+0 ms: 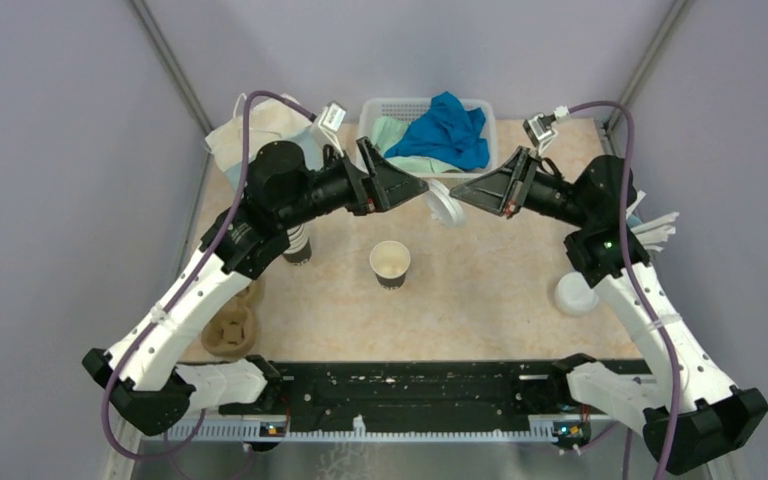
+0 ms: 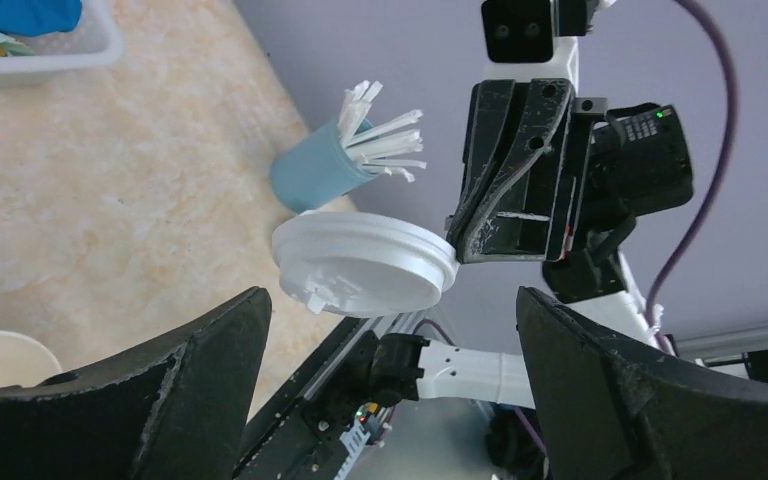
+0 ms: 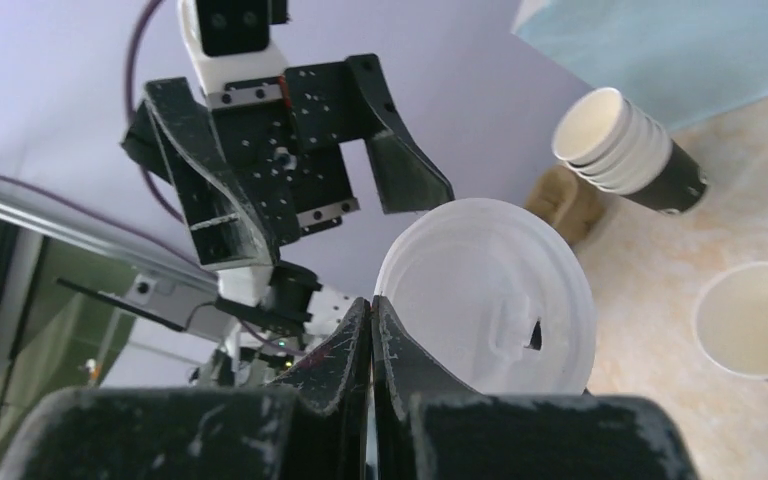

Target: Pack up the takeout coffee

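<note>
**One lid airborne, zero cups capped**

Lid (image 2: 365, 262): white plastic, off the table, mid-scene toward the far side, tilted. The right gripper (image 3: 372, 305) has its jaws together on the rim, pinching one edge. The rest of the disc hangs free to the left of its fingertips.

The left gripper (image 1: 403, 172) faces the lid from the left with its jaws wide apart, holding nothing. The lid sits just off its fingertips, in line with the gap. No contact that I can make out.

Open cup (image 1: 390, 262): upright on the table with no lid, near of the held lid and slightly left, well below it. Neither gripper is on it.

Cup stack (image 3: 625, 150): nested white ribbed cups at left, partly under the left arm, all uncapped.

Pulp tray (image 1: 228, 330): near left, partly hidden by the left arm, with no cup in the wells that show.

There is a white round piece (image 1: 575, 295) at right, likely more lids, though I can't confirm that. The blue cup of sticks (image 2: 310, 175) is far right behind the right arm. The basket (image 1: 375, 108) with cloths is at the far edge.

My read is that the task is at an early stage. Left to do: lower the lid onto the open cup, press it on, and seat the capped cup in the tray. After that, probably repeat from the stack.
</note>
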Motion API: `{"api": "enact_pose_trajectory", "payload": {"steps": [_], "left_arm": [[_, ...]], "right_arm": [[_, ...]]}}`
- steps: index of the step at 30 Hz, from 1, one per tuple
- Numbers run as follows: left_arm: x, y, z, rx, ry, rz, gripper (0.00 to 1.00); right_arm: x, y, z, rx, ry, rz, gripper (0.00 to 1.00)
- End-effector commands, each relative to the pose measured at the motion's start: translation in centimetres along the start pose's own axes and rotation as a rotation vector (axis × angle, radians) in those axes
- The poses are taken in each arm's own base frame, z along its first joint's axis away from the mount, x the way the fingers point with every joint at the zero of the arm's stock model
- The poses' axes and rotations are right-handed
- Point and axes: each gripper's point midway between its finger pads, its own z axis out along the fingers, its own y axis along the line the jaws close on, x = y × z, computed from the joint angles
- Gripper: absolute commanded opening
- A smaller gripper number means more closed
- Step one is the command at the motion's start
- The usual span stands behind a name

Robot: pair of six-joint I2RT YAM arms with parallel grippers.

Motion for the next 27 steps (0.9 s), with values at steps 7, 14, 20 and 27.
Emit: {"api": "enact_pose_trajectory", "payload": {"steps": [7,14,20,27], "left_arm": [[-0.6,0.4,-0.7,-0.021,-0.066,-0.151,0.98],[1.4,5.9,-0.8,-0.241,-0.041,-0.143,0.98],[4.1,8.5,-1.6,-0.302,0.018,-0.146,0.98],[6.0,10.8,-2.2,-0.381,0.087,-0.127,0.98]], "right_arm": [[-1.4,2.8,1.2,-0.136,-0.071,0.095,0.0],[2.6,-14.0,-1.5,0.62,0.106,0.027,0.0],[13.2,-25.3,-7.4,1.026,0.581,-0.086,0.34],[15.7,-30.8,-5.7,1.09,0.537,-0.064,0.61]]}}
